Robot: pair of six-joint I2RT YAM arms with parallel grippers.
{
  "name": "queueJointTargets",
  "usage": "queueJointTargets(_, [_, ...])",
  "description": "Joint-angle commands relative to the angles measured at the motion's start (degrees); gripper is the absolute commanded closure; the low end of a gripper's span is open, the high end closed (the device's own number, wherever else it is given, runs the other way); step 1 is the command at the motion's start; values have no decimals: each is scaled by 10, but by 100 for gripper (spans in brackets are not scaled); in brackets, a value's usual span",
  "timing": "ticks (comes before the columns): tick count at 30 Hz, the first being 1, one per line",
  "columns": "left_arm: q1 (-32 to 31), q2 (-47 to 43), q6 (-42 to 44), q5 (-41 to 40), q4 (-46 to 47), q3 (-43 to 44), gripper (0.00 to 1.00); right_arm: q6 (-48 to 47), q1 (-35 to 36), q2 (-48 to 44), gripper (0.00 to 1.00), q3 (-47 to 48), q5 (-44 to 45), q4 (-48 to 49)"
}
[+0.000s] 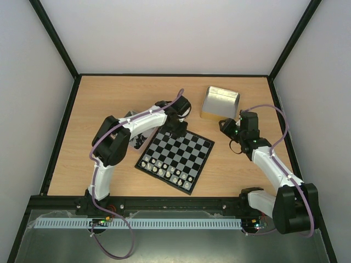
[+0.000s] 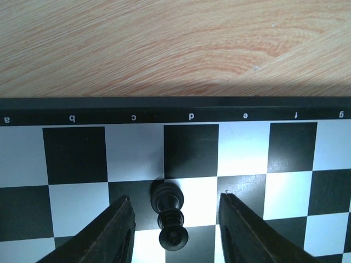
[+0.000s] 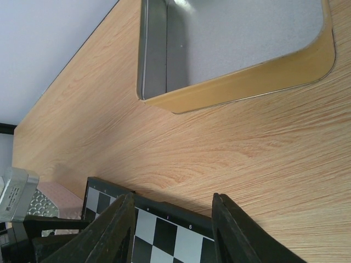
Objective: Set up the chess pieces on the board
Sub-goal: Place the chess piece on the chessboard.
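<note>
Left claw (image 2: 175, 198) wide around one black chess piece (image 2: 169, 218), no contact on either side.

Lower middle of the left wrist view: piece upright on the board (image 2: 247, 103), second row in from the lettered rim, base apparently straddling the line between the c and d files. Dead centre between the two fingers (image 2: 109, 235), clear gap left and right, long axis pointing up toward the camera. Best guess for the next move: straight up and away, no sideways drift, otherwise a toppled piece. Left arm by far the nearer one. Right claw (image 3: 173, 198) also parted and holding nothing, over bare table (image 3: 258, 164) off the board's far corner, just below the metal tray (image 3: 236, 90) in its own view. Pale pieces (image 1: 166, 167) along the board's near edge in the top view.
</note>
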Motion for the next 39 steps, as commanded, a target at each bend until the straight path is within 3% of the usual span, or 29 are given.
queueJointTargets(1, [-1, 9, -2, -3, -24, 4, 59, 0, 0, 6, 61, -5, 5, 14])
queueJointTargets(14, [-1, 25, 6, 7, -21, 9, 90, -2, -1, 9, 61, -9, 7, 16])
queueJointTargets(39, [-9, 60, 9, 23, -6, 40, 91, -2, 0, 9, 61, -13, 10, 15])
